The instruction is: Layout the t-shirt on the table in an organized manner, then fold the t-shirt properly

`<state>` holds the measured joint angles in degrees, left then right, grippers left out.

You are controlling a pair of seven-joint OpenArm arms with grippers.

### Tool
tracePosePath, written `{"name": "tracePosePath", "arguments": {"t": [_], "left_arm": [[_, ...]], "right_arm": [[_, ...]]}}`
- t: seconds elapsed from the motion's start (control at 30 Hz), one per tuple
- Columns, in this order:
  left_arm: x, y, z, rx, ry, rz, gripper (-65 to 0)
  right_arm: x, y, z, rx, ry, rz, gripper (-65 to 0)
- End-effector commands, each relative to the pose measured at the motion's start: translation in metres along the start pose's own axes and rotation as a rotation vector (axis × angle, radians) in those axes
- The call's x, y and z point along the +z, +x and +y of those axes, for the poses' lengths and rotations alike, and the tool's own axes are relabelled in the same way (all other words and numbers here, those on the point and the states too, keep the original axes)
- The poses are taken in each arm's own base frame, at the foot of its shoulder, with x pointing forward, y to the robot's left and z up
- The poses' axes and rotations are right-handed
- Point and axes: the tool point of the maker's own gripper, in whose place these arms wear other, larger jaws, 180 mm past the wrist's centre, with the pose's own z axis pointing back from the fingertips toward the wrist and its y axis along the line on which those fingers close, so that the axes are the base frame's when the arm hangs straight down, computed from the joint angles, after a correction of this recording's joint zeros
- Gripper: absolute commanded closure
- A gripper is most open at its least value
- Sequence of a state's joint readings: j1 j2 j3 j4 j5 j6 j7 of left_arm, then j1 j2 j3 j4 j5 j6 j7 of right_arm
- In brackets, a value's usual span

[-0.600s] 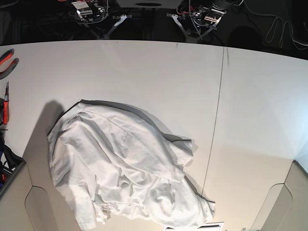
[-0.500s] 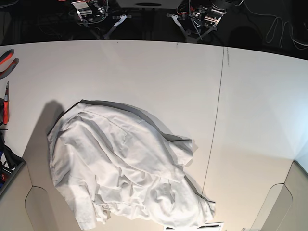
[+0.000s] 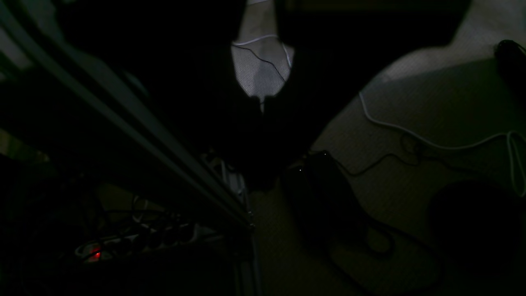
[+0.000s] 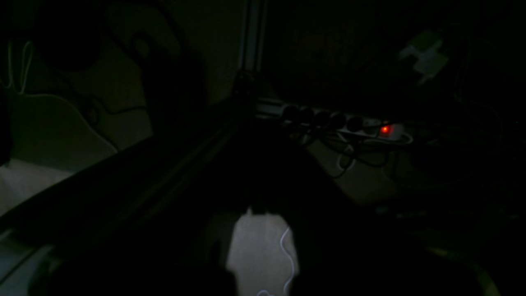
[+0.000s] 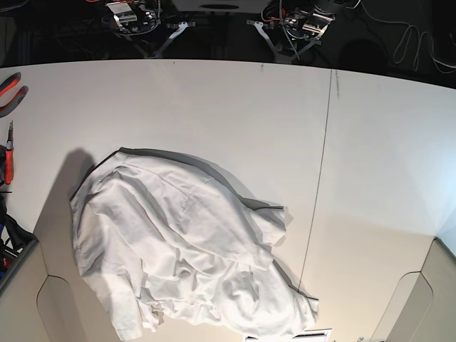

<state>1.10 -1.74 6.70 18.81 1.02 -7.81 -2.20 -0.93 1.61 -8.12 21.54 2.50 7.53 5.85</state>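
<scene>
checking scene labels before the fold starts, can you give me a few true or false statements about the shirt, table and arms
1. The t-shirt lies crumpled in a heap. True.
2. The t-shirt sits on the far half of the table. False: it is on the near half, on the base view's left.
3. A gripper holds the t-shirt. False: both arms are back at the far edge, nothing touches it.
4. A thin dark seam line crosses the table beside the t-shirt. True.

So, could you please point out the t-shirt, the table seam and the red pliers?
t-shirt (image 5: 178,249), base view, crumpled middle.
table seam (image 5: 320,171), base view, midway along the dark line.
red pliers (image 5: 10,91), base view, handles at the table's edge.
</scene>
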Motion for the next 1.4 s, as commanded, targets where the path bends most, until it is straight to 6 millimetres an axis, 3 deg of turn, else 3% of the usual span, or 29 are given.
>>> {"name": "tracePosePath", "arguments": {"t": [0.0,0.57,0.93,1.2,1.37], "left_arm": [[0.000,0.006,-0.002,0.001,-0.009,-0.020,0.0],[0.000,0.001,-0.002,0.001,-0.007,-0.010,0.0],[0.015,-0.052,0.030,0.068,0.047,0.065,0.0],[0.034,-0.081,0.032,0.068,0.037,0.056,0.0],[0.056,-0.095,0.043,0.102,0.074,0.011,0.0]], "right_arm": [[0.000,0.012,0.000,0.006,0.005,-0.035,0.0],[0.000,0.009,-0.004,0.008,0.000,-0.031,0.0],[0.020,-0.032,-0.038,0.035,-0.047,-0.010,0.0],[0.050,-0.039,-0.065,0.101,-0.075,-0.076,0.0],[0.076,-0.037,-0.071,0.146,-0.071,-0.134,0.0]]}}
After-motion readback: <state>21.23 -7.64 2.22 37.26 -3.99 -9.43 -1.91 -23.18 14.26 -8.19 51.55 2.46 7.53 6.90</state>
